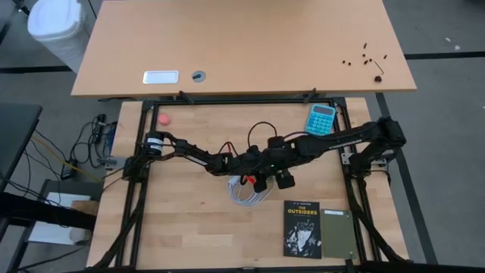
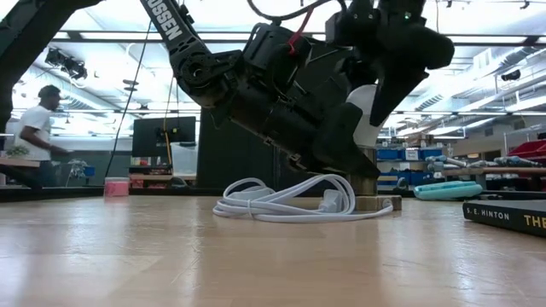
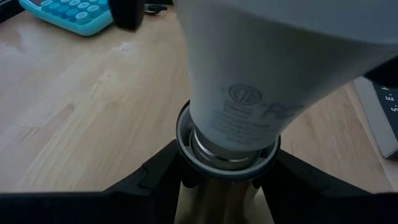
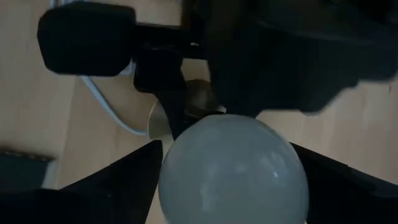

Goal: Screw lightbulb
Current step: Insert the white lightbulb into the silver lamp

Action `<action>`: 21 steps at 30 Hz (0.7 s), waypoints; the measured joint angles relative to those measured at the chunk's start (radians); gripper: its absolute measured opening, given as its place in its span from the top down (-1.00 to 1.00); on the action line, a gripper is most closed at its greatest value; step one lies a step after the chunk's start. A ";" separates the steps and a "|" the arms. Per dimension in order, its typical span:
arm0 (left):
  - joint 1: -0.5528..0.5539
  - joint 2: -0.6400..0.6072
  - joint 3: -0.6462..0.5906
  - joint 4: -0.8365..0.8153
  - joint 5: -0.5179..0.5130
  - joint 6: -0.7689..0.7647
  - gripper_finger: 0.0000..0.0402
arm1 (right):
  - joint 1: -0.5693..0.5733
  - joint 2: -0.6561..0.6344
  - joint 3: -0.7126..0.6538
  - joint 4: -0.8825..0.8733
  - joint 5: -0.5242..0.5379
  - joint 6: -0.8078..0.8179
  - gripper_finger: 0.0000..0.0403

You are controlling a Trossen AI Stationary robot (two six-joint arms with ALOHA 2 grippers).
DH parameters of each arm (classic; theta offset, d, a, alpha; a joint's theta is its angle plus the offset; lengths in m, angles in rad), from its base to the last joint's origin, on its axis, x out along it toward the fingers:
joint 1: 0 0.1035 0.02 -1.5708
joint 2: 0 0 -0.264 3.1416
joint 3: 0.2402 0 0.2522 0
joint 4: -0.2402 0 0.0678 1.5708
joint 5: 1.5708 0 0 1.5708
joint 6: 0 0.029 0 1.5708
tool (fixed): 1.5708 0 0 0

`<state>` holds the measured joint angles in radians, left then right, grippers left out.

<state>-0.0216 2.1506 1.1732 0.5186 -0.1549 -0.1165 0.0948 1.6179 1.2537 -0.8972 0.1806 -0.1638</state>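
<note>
The white lightbulb (image 3: 261,74) stands upright with its metal screw base in a round socket (image 3: 227,158), which rests on the table by its brass foot (image 2: 375,203). My left gripper (image 3: 227,186) reaches in from the table's left and is shut on the socket. My right gripper (image 4: 233,158) hangs over the bulb, pointing steeply down. Its fingers (image 4: 124,177) stand apart on either side of the bulb's dome (image 4: 233,180). In the high view both grippers (image 1: 269,173) meet at the table's middle and hide the bulb. My left gripper pinches the socket between its two fingers (image 3: 155,177), just below the collar (image 3: 186,165) that rings the bulb's base. The fingers come slanting down from the table's left. The socket stands upright on the table. My right gripper: I cannot tell whether its fingers touch the bulb's dome.
A coiled white cable (image 1: 246,191) lies beside the socket toward the near edge. A blue calculator (image 1: 321,119) lies far right, a black book (image 1: 303,227) and a green notebook (image 1: 338,233) near right, and a small pink thing (image 1: 163,118) far left. A person (image 2: 34,128) stands in the room beyond.
</note>
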 joint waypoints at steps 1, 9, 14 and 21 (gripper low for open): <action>0.000 0.000 0.000 0.000 0.000 0.000 0.04 | 0.000 0.007 0.006 -0.006 0.000 -0.027 -0.61; 0.000 0.000 0.000 0.001 0.018 0.000 0.04 | 0.000 0.023 0.009 -0.016 0.000 -0.193 -0.47; 0.000 0.000 0.000 0.002 0.048 0.004 0.04 | 0.001 0.022 0.009 -0.017 -0.020 -0.268 -0.47; 0.002 0.000 0.000 0.002 0.095 0.032 0.04 | 0.002 0.022 0.009 -0.017 -0.047 -0.382 -0.46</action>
<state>-0.0193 2.1506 1.1732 0.5201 -0.0596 -0.0848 0.0965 1.6402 1.2625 -0.9141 0.1341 -0.5456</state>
